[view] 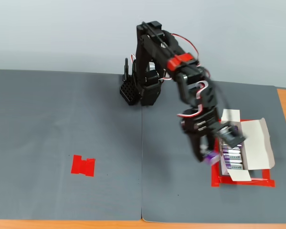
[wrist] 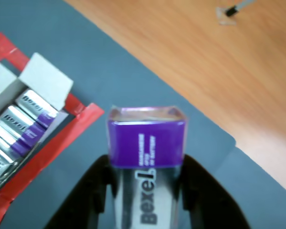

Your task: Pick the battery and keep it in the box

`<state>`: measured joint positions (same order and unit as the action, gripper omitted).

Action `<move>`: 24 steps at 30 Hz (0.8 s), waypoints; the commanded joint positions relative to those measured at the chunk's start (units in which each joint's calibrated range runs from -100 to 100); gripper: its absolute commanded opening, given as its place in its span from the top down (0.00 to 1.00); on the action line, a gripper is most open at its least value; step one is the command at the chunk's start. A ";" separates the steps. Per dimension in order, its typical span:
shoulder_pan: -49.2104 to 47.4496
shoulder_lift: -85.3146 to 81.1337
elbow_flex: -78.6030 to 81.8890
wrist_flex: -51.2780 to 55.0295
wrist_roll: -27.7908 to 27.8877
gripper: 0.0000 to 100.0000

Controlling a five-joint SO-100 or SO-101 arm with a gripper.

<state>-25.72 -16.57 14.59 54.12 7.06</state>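
Note:
My gripper (wrist: 146,168) is shut on the battery (wrist: 146,142), a purple and silver block printed "Bexel", with a black finger on each side of it. The box (wrist: 45,78), a white carton with open flaps, lies to the left in the wrist view and holds several similar batteries (wrist: 30,119) in a row. In the fixed view the gripper (view: 207,153) hangs well above the mat with the battery's (view: 211,158) purple end showing, just left of the box (view: 255,145). The held battery is beside the box, outside it.
The box rests on a red tape rectangle (view: 243,182). A separate red tape patch (view: 83,165) lies on the grey mat (view: 61,119) at the left. The arm's base (view: 145,88) stands at the back centre. Bare wood (wrist: 219,71) lies beyond the mat's edge.

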 commanded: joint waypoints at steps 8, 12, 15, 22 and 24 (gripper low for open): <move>-11.39 1.43 -3.42 -0.56 1.77 0.96; -12.36 5.08 -4.15 -1.34 3.08 0.96; -12.89 7.71 -4.96 -2.64 3.60 0.96; -15.05 15.17 -11.56 -3.08 5.78 0.96; -15.72 17.46 -13.92 -2.99 5.84 0.96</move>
<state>-40.90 -0.25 6.51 51.86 12.58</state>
